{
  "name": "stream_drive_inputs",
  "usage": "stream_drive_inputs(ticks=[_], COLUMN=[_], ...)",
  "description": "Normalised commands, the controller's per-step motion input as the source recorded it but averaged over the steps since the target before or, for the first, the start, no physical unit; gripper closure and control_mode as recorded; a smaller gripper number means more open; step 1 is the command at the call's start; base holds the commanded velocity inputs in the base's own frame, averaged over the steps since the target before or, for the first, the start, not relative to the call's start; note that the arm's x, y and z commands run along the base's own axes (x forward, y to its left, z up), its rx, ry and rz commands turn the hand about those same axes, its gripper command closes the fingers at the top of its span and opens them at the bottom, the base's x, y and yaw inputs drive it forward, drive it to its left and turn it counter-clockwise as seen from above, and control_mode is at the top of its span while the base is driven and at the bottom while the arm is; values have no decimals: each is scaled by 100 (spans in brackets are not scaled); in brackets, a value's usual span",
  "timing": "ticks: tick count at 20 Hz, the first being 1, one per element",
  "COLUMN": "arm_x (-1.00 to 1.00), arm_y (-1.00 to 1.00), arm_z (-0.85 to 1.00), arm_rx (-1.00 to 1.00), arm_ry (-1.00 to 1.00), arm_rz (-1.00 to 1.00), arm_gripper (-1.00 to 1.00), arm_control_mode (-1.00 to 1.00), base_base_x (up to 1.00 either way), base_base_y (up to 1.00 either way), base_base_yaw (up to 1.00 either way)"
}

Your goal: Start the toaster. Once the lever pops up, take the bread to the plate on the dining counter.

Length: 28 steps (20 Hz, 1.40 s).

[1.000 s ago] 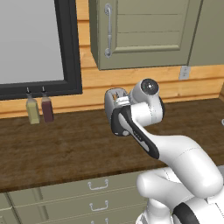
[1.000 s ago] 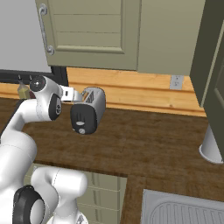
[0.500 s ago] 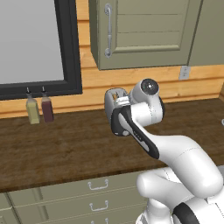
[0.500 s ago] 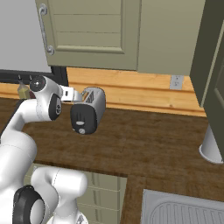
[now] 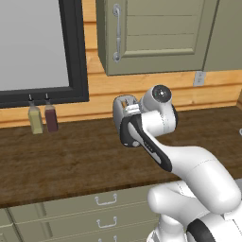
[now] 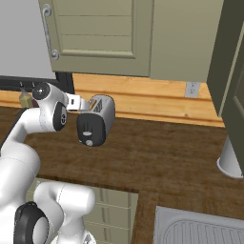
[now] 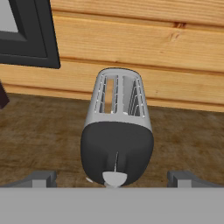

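The toaster (image 7: 117, 140) stands on a dark wooden counter (image 7: 39, 135) close to a wall of pale wooden boards (image 7: 144, 48), with its black end panel turned toward the hand camera. In that view it sits dead center, running from the 12 o'clock side down to 6 o'clock. The gripper (image 7: 113, 177) is spread wide: one fingertip (image 7: 41, 177) shows at about 7 o'clock and the other at about 5 o'clock. The toaster's black end lies between them, and neither tip touches it. The lever knob (image 7: 114, 178) sits at the bottom of the black panel, at 6 o'clock, level with the fingertips. In the slot toward 11 o'clock a strip of tan bread (image 7: 109, 94) shows; the slot beside it looks dark.

From the right base view the toaster (image 6: 96, 121) stands just at 3 o'clock of the arm's wrist, with the hand reaching in over its near end. From the left base view the arm covers part of the toaster (image 5: 124, 105); its top and left side show at 9 o'clock of the wrist joint. Two small bottles (image 5: 43, 118) stand against the wall well off at 9 o'clock, under a black-framed window (image 5: 71, 52). Olive cabinet doors (image 5: 156, 35) hang above the counter.
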Motion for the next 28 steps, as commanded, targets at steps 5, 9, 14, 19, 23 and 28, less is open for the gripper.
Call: stream_drive_inputs(ticks=[5,9,14,19,23,28], arm_x=[0,0,0,0,0,0], arm_y=[0,0,0,0,0,0], arm_z=[0,0,0,0,0,0], arm_rx=[0,0,0,0,0,0], arm_ry=[0,0,0,0,0,0], arm_rz=[0,0,0,0,0,0], arm_gripper=[-100,-100,-100,-100,-100,-100], arm_control_mode=[-100,-100,-100,-100,-100,-100], base_base_x=[0,0,0,0,0,0], base_base_y=[0,0,0,0,0,0], base_base_yaw=[0,0,0,0,0,0])
